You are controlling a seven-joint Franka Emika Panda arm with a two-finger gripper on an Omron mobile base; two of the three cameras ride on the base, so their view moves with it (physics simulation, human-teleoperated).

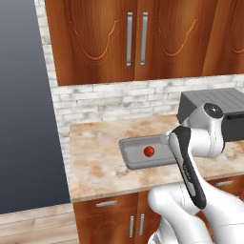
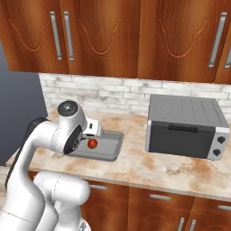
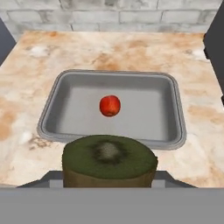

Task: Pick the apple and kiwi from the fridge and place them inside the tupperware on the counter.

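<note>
In the hand view the kiwi [image 3: 109, 161] is nearest: dark olive-brown, with a fuzzy pale spot on its top end. The gripper [image 3: 109, 177] is closed on it from both sides and holds it above the near edge of the tupperware [image 3: 65, 87]. This grey tray has rounded corners and a flared rim, and it stands on the marbled counter [image 3: 131, 52]. The small red apple [image 3: 110, 105] lies near its middle. Behind them is a pale brick wall [image 3: 109, 15].

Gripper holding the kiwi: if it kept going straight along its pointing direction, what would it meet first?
Probably the tupperware floor near the apple; the gripper points into the tray, though depth is unclear.
</note>
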